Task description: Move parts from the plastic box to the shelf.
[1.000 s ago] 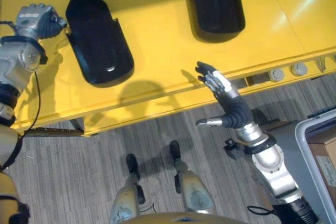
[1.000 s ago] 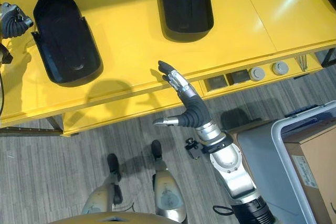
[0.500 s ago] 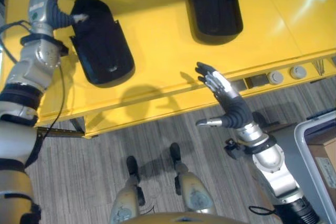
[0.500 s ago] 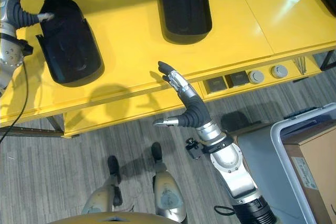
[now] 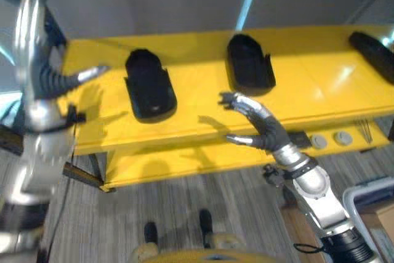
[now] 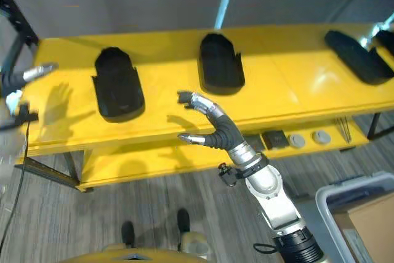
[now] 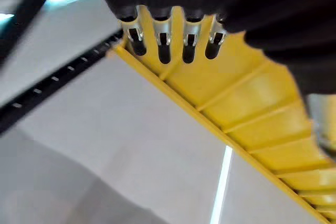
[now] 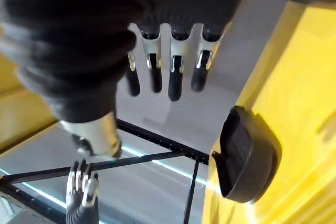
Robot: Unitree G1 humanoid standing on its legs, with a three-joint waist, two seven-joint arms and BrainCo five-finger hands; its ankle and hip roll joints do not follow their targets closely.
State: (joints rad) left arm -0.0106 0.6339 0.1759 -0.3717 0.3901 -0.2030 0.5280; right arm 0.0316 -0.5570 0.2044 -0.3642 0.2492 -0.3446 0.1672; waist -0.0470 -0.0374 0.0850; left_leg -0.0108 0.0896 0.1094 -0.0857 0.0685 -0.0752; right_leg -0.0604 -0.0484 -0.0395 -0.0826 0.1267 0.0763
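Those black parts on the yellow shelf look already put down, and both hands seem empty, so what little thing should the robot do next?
Probably turn back toward the plastic box at its lower right for another part. Four black parts already lie on the yellow shelf, and the left hand and right hand are open, holding nothing.

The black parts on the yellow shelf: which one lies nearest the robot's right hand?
The second black part from the left, just beyond the open right hand; the others lie far left and far right.
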